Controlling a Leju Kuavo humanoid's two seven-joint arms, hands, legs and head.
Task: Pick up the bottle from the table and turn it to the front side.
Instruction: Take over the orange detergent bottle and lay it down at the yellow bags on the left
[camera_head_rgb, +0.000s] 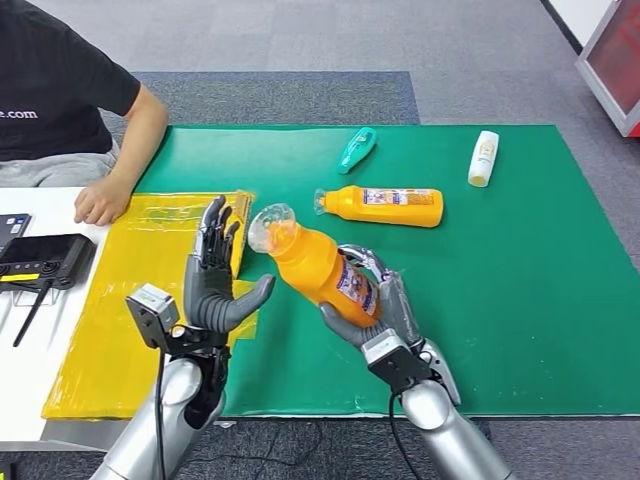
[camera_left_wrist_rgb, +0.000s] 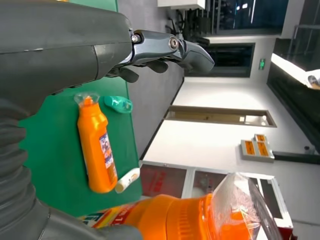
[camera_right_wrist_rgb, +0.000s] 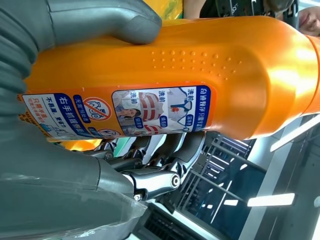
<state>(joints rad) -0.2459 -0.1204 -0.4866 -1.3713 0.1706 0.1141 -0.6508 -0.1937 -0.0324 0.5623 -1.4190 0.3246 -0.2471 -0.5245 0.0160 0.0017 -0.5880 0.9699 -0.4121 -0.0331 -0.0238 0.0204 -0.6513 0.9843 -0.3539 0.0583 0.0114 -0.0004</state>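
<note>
Orange bottle (camera_head_rgb: 313, 262) gripped in right robot hand (camera_head_rgb: 381, 305) above green mat (camera_head_rgb: 513, 280); left robot hand (camera_head_rgb: 215, 275) open, empty

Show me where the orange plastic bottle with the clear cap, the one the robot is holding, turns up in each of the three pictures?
Head view: orange plastic bottle with the clear cap, centre, tilted, held by the right hand.
Left wrist view: along the bottom edge, cap toward the right.
Right wrist view: close up across the picture.
Shared landmark: its blue-and-white label.

Grey carpet floor (camera_head_rgb: 468, 50) all round (a red-fronted cabinet (camera_head_rgb: 615, 60) at the far corner), white table (camera_head_rgb: 23, 390) alongside.
</note>
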